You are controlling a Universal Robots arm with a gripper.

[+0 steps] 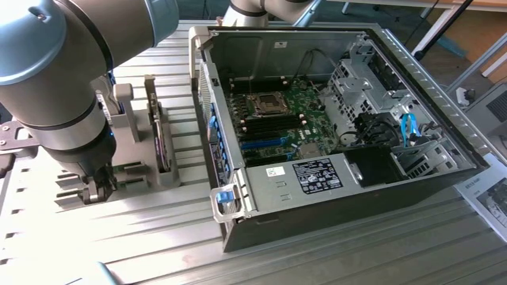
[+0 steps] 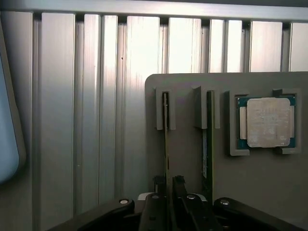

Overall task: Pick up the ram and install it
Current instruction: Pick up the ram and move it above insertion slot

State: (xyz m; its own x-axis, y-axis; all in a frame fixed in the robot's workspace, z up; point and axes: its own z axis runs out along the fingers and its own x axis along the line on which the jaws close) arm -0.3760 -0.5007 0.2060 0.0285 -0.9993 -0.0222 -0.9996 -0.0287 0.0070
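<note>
The grey-and-blue jointed robot arm point(image 1: 56, 77) stands at the exterior view's left, its thick last links running steeply downward. Its wrist point(image 1: 75, 151) points down, seemingly near vertical. The dark metal gripper point(image 2: 168, 185) hangs low beneath it.

Silver-grey arm point(image 1: 59, 113) with pale blue joint caps point(image 1: 28, 41), black screw-studded gripper point(image 2: 168, 183)

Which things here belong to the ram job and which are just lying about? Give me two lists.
Job: the ram standing in the grey holder, with the gripper at it; the motherboard in the open computer case.
Lying about: the second stick in the neighbouring slot; the processor chip; the printed sheet beside the case.
</note>
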